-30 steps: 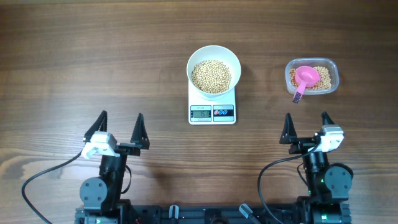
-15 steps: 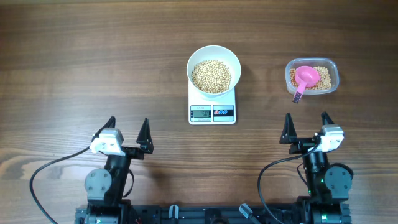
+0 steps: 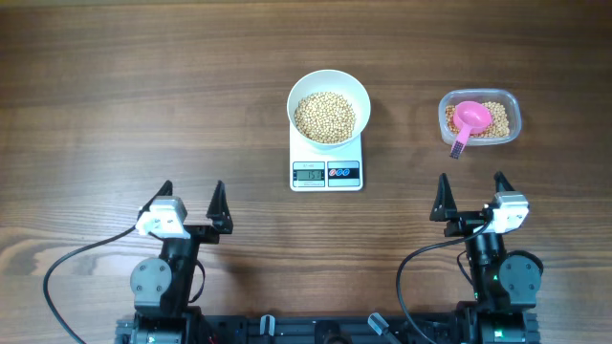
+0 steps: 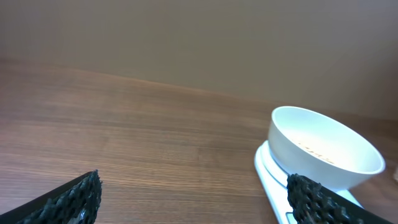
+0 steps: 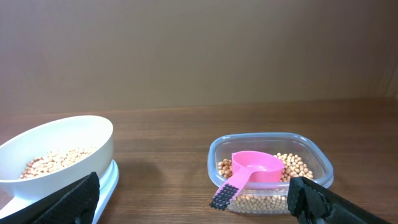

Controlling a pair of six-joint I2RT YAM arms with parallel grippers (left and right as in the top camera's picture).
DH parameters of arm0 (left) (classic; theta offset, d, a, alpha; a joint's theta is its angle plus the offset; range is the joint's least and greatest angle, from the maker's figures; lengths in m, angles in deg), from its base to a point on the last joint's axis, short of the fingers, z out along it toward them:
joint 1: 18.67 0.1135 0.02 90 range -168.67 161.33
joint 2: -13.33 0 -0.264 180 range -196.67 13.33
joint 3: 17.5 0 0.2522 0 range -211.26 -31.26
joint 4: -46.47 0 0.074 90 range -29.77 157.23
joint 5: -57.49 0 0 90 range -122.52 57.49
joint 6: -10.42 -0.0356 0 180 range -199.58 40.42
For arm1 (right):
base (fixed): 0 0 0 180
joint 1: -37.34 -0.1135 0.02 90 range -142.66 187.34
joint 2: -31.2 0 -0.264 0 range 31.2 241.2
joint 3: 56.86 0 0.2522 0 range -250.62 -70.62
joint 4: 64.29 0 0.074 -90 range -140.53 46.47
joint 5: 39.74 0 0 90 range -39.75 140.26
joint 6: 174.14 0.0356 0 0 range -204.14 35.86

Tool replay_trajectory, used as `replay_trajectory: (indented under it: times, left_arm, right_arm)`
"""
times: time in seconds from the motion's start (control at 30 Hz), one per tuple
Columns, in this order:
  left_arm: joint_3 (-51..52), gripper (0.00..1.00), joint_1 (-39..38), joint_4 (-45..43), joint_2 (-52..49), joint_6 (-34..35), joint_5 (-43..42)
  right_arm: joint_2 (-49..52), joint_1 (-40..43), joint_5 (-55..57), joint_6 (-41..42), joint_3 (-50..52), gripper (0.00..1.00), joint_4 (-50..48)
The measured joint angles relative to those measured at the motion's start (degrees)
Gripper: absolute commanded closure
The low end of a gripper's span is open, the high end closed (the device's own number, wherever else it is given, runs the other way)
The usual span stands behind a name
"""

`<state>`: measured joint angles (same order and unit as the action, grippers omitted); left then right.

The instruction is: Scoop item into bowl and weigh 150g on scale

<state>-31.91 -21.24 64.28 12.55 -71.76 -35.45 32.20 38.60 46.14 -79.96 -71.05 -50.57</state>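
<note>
1. While both arms sit low along the bottom edge of the overhead frame, the right gripper (image 3: 470, 183) has its jaws spread as wide as they go, nothing between them. The left gripper (image 3: 192, 189) is likewise wide apart and empty.
2. Straight up-frame from the right gripper, well apart from it, is a clear container (image 3: 517, 122) in the upper right. A pink scoop (image 3: 469, 118) lies in it on a bed of beans (image 3: 495, 122).
3. Scoop's long axis: cup toward upper right, handle toward lower left. The dark handle end overhangs the container's near rim, aimed roughly back at the robot. In the right wrist view the handle tip shows near bottom centre, between the two fingers.
4. Further left, at upper centre, the white bowl (image 3: 356, 88) rests on the scale (image 3: 304, 156), well filled with beans. The display (image 3: 308, 173) faces the robot; its digits are too small to read.
5. Judgement: the right arm is clearly nearer the scoop, and the left gripper is far off at lower left. If the weight needs trimming, the reach goes straight forward to the handle end, jaws set across its axis. Whether the target is met, cannot tell.
</note>
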Motion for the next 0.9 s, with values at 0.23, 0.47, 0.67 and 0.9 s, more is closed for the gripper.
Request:
replay_trajectory:
  times: [0.23,0.47,0.67,0.9]
  left_arm:
    - [0.0,0.0,1.44,0.09,0.0,-0.15,0.98]
    - [0.0,0.0,1.53,0.11,0.0,-5.27,0.96]
    - [0.0,0.0,1.53,0.11,0.0,-8.68,0.96]
    - [0.0,0.0,1.53,0.11,0.0,-10.12,0.98]
  right_arm:
    - [0.0,0.0,0.0,0.0,0.0,0.0,0.0]
    - [0.0,0.0,0.0,0.0,0.0,0.0,0.0]
    - [0.0,0.0,0.0,0.0,0.0,0.0,0.0]
    - [0.0,0.0,0.0,0.0,0.0,0.0,0.0]
